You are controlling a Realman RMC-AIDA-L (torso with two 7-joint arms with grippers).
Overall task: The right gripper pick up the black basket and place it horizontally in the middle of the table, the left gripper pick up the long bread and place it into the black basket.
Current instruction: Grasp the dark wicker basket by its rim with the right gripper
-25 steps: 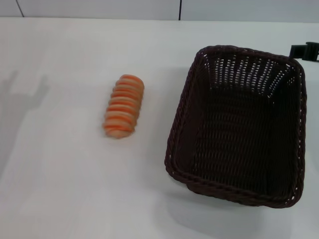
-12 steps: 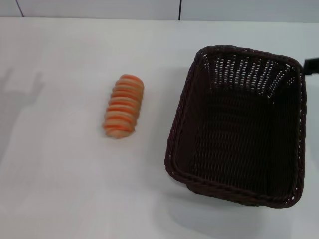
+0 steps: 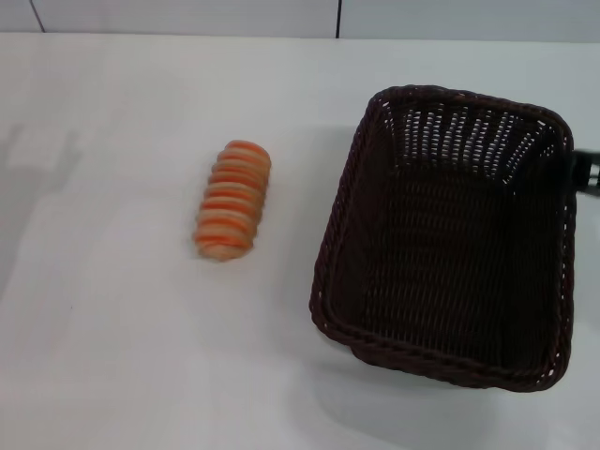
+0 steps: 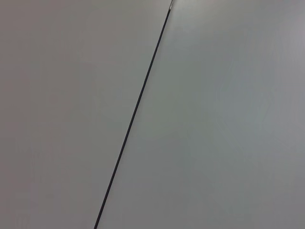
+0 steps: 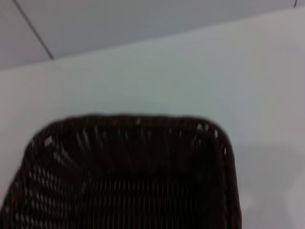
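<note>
On the white counter (image 3: 122,356) there is one black wicker basket (image 3: 450,234), empty, and one long ridged orange bread loaf (image 3: 232,199). One robot tool (image 3: 587,172) shows as a black sliver at the head view's right edge, just beside the basket's far right corner. That makes two objects, one tool.

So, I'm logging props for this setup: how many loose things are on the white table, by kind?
Dark woven wicker basket: 1
Orange and tan ridged toy bread loaf: 1
Total: 2, both resting apart on the plain white table.
The black right gripper shows only at the basket's far right rim.
</note>
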